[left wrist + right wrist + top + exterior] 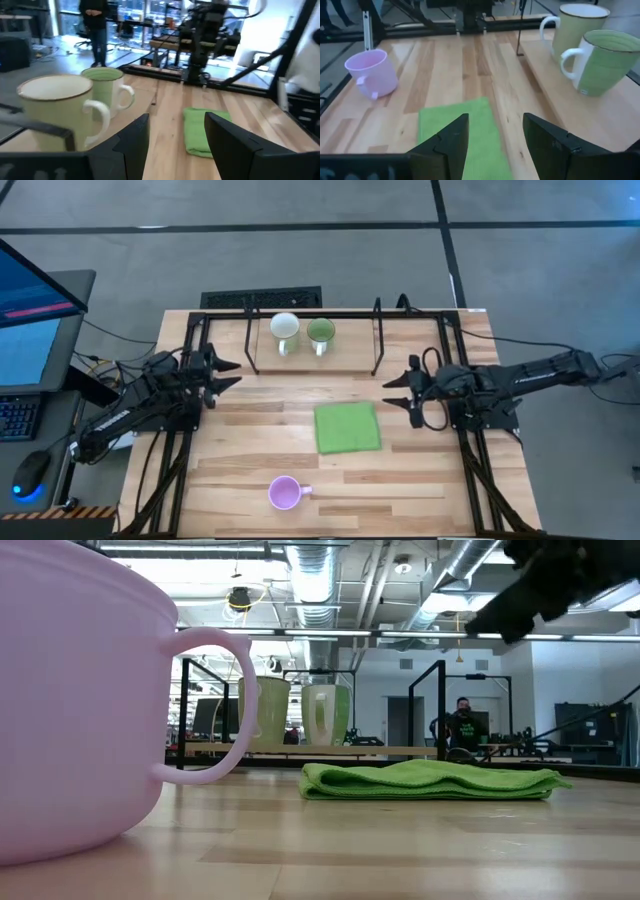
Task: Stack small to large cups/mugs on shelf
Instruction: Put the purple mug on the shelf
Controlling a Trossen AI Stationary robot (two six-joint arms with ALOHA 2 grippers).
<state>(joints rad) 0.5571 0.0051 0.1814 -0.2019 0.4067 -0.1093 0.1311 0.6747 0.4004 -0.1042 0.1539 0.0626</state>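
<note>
A white mug [285, 330] and a green mug [320, 333] stand upright side by side on the wooden shelf board [350, 352] at the table's far side; both show in the left wrist view [55, 107] [107, 87] and the right wrist view [575, 27] [605, 60]. A pink mug [285, 493] stands near the table's near edge, its handle toward the right. My left gripper [228, 374] hovers open at the shelf's left end. My right gripper [397, 393] hovers open to the right of the green cloth.
A folded green cloth [347, 427] lies flat at the table's middle, between the shelf and the pink mug. Black wire uprights [378, 330] frame the shelf. A monitor and keyboard [25, 350] sit left of the table. A person [462, 723] stands far off in the room.
</note>
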